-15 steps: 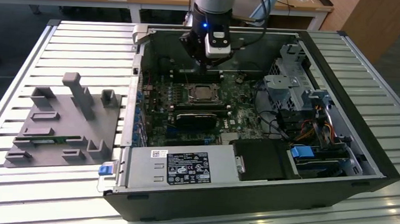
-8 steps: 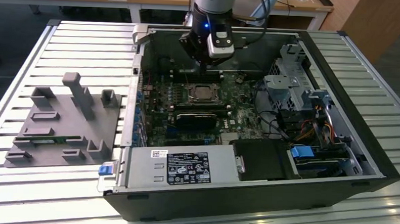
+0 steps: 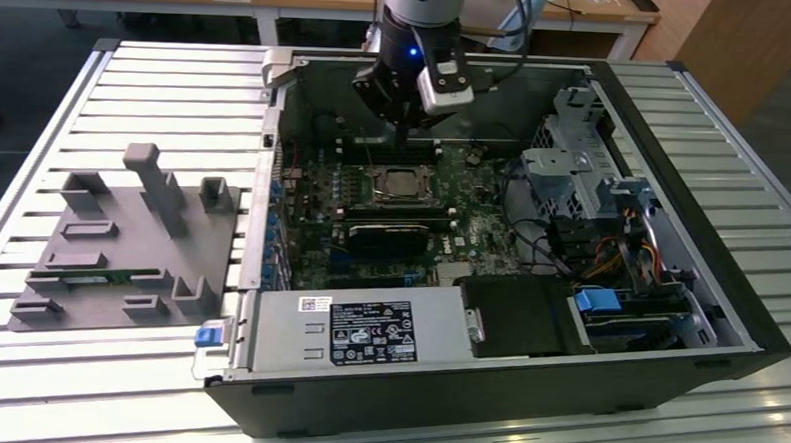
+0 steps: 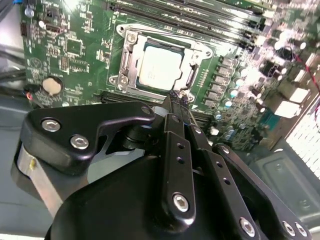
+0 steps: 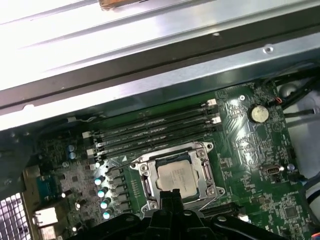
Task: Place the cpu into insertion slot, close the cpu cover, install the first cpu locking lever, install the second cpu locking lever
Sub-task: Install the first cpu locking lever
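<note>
The cpu [image 3: 400,185] [image 4: 160,66] [image 5: 175,176], a silvery square chip, lies flat in the insertion slot [image 4: 125,59] on the green motherboard inside the open computer case. The cpu cover [image 4: 192,59] [image 5: 206,172], a silver frame, lies down around the chip. My gripper [image 4: 174,98] [image 5: 170,196] hangs just above the socket's edge, beside one corner of the frame. Its black fingers [image 4: 172,125] are pressed together, with nothing visible between them. In the exterior view the gripper [image 3: 407,132] is over the far edge of the socket.
Long black memory slots [image 5: 150,131] run beside the socket. A black heatsink block [image 3: 382,236] sits near it, with the power supply [image 3: 351,330] in front and a drive cage [image 3: 584,180] on the exterior view's right. A grey fixture [image 3: 127,240] stands outside the case.
</note>
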